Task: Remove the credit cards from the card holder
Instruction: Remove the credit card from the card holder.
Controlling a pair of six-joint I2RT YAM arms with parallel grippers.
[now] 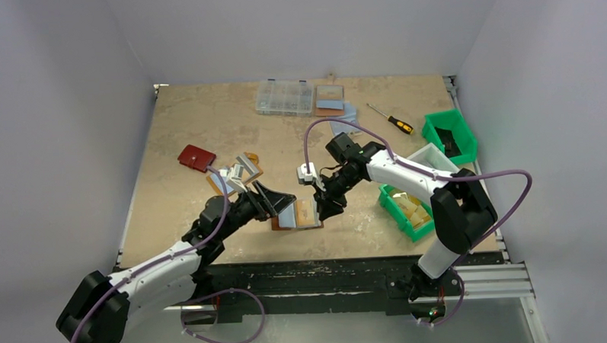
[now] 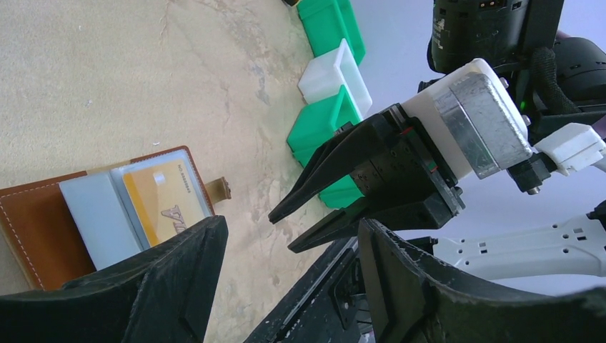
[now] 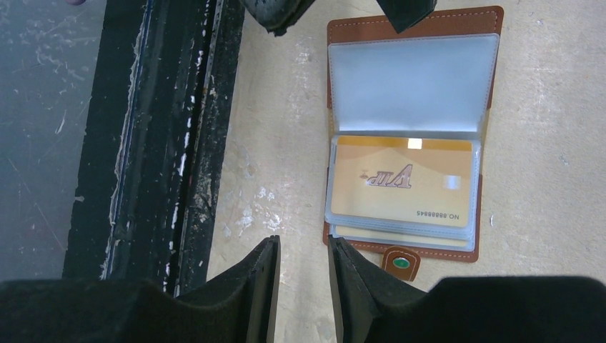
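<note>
The brown leather card holder (image 3: 343,28) lies open on the table near its front edge, its snap tab (image 3: 400,263) towards my right gripper. A gold-orange credit card (image 3: 404,179) sits in a clear sleeve, with another gold edge under it. The other sleeve (image 3: 411,82) looks pale and empty. My right gripper (image 3: 304,243) hovers just beside the holder's tab-side corner, open a little, with only bare table between its fingers. My left gripper (image 2: 289,229) is wide open and empty over the holder's far end (image 2: 36,229). Seen from above, both grippers (image 1: 285,205) (image 1: 321,211) flank the holder (image 1: 296,217).
The black front rail (image 3: 157,143) runs right beside the holder. A dark red wallet (image 1: 197,157) and flat grey and orange pieces (image 1: 243,170) lie behind the left arm. At the back are a clear box (image 1: 284,97), another brown holder (image 1: 328,100) and a screwdriver (image 1: 390,119). Green bins (image 1: 449,132) (image 1: 405,210) stand right.
</note>
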